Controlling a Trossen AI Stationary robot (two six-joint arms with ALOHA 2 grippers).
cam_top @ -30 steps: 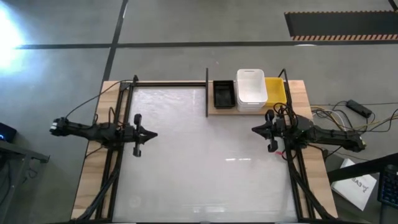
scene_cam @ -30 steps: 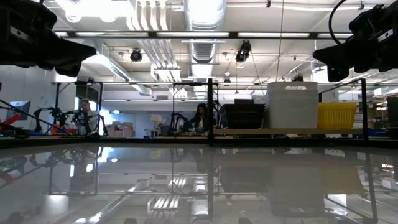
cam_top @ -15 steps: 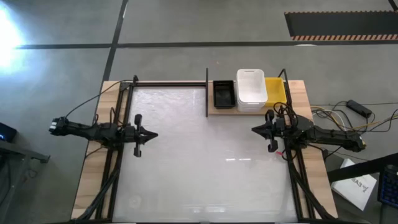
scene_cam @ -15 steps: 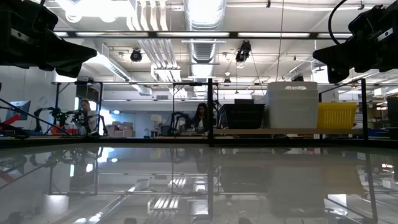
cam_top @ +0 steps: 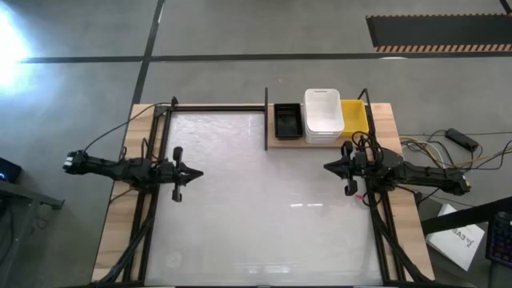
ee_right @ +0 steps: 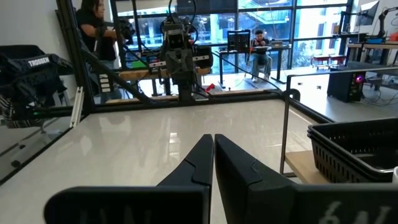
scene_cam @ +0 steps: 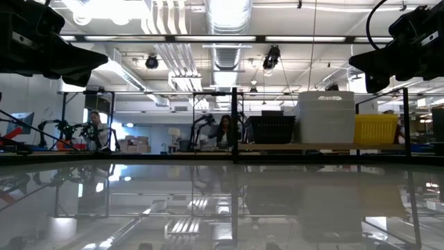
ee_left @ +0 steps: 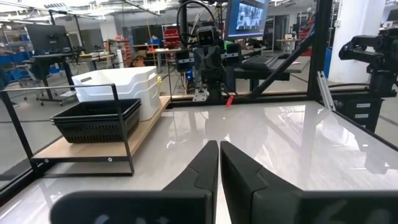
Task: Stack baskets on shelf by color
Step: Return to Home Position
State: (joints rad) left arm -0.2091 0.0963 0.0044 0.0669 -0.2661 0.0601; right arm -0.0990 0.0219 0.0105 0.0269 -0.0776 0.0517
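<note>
The pale wood shelf (cam_top: 276,142) with thin black rods stands at the table's far edge, right of centre. On it sit a black slotted basket stack (cam_top: 287,120), a taller white stack (cam_top: 323,114) and a yellow stack (cam_top: 355,115), in a row from left to right. The low view shows the black (scene_cam: 272,129), white (scene_cam: 326,117) and yellow baskets (scene_cam: 377,128). My left gripper (cam_top: 197,172) hovers shut over the table's left side, and its wrist view shows its fingertips (ee_left: 219,147) closed. My right gripper (cam_top: 328,166) hovers shut near the shelf's front (ee_right: 213,139).
Black frame rails (cam_top: 160,144) run along the table's left, right and far sides. The white tabletop (cam_top: 264,216) lies bare between the arms. Cables (cam_top: 448,144) trail off the right side. People stand in the room beyond (scene_cam: 225,130).
</note>
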